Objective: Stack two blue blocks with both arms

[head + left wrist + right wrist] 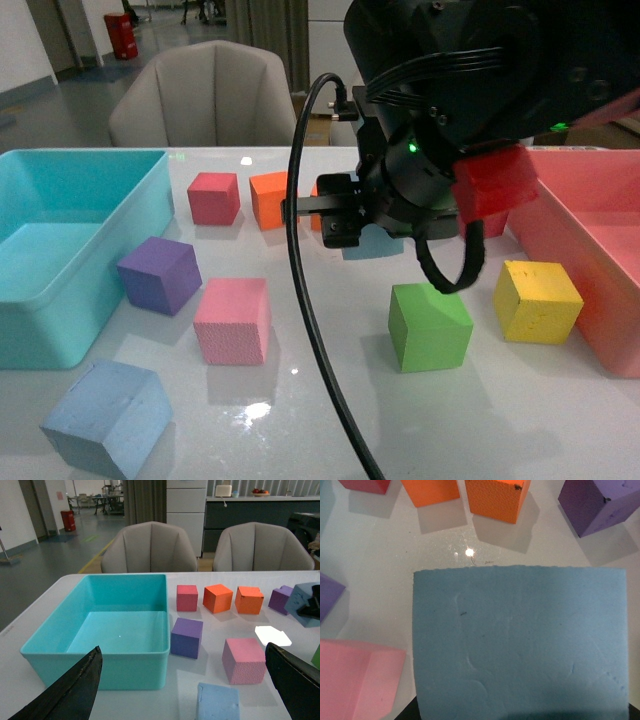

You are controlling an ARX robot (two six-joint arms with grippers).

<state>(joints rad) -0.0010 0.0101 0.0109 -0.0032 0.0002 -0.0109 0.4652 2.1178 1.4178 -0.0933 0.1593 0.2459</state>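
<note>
over table [520,420] centre, right claw [360,230] clamped on blue block [520,645]; left claw [182,650] apart.

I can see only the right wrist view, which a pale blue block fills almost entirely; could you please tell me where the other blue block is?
Observer: The second blue block sits at the near left of the table, in front of the turquoise bin.
Operator: Thank you. Is the left gripper holding it?
Observer: No. The left gripper is open, its fingers wide apart well above the table, without touching that block.
Operator: And what lies between my block and that one?
Observer: A pink cube stands between the first blue block, gripped by the right gripper, and the second.
</note>
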